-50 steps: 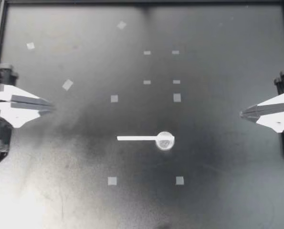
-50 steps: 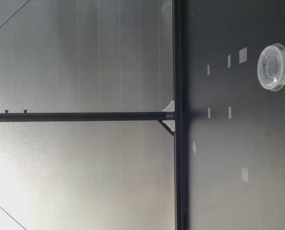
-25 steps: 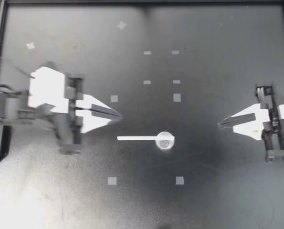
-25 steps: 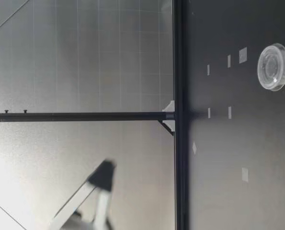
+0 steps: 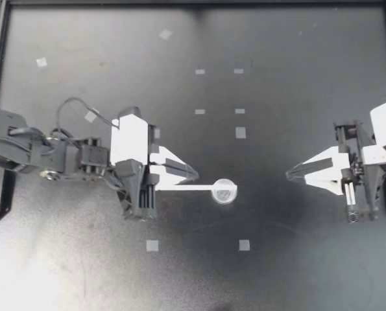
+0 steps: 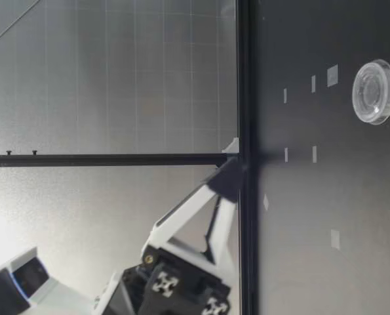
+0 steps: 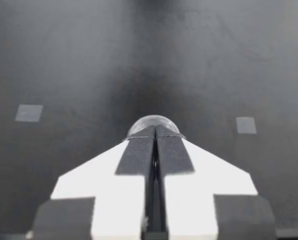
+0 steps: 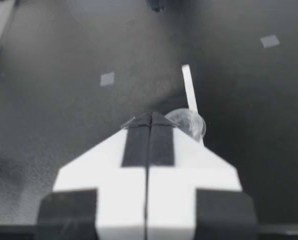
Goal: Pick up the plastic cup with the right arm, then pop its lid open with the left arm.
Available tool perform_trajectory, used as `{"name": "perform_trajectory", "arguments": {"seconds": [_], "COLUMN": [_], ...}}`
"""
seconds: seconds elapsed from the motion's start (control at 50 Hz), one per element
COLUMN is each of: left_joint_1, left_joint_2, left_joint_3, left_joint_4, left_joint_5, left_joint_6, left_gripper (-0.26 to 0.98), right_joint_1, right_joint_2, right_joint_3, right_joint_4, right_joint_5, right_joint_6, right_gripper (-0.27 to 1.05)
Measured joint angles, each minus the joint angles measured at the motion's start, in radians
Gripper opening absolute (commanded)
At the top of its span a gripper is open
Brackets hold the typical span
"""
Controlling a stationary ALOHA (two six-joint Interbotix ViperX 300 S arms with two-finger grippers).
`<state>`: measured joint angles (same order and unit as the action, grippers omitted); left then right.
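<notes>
A small clear plastic cup (image 5: 224, 192) stands on the black table at the end of a white strip (image 5: 183, 188). My left gripper (image 5: 194, 173) is shut and empty, its tips just beside the strip and short of the cup. My right gripper (image 5: 290, 175) is shut too and holds nothing, pointing at the cup from the other side with a gap between. The left wrist view shows the cup (image 7: 150, 122) right ahead of the closed tips (image 7: 155, 131). In the right wrist view the cup (image 8: 190, 123) and the strip (image 8: 188, 86) lie ahead, slightly to one side of the tips (image 8: 150, 118).
Several small pale tape squares (image 5: 241, 132) mark the black table (image 5: 296, 78), which has a raised black frame around it. In the low view a gripper (image 6: 231, 176) hangs above the table, farther back than the cup (image 6: 373, 92).
Both arms have swung in toward the middle, the left one much farther. The left arm's gripper has come into the low view. Cup and strip have not moved.
</notes>
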<state>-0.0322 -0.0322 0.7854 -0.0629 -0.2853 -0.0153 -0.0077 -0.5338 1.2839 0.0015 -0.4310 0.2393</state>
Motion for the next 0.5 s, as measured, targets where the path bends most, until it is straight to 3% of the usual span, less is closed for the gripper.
{"name": "perform_trajectory", "arguments": {"seconds": [0.22,0.5], "left_joint_1": [-0.018,-0.028], "left_joint_2": [0.064,0.141], "left_joint_3": [-0.025,-0.064], "left_joint_4": [0.0,0.0], "left_joint_5": [-0.015,-0.017], "left_joint_6": [0.0,0.0], "left_gripper": [-0.01,-0.01], "right_joint_1": [0.009,0.014], "right_joint_2": [0.137,0.272], "right_joint_3": [-0.029,-0.063], "right_joint_4": [0.0,0.0], "right_joint_5": [-0.067,-0.135], "right_joint_6": [0.0,0.003], "right_gripper": [0.15,0.43]}}
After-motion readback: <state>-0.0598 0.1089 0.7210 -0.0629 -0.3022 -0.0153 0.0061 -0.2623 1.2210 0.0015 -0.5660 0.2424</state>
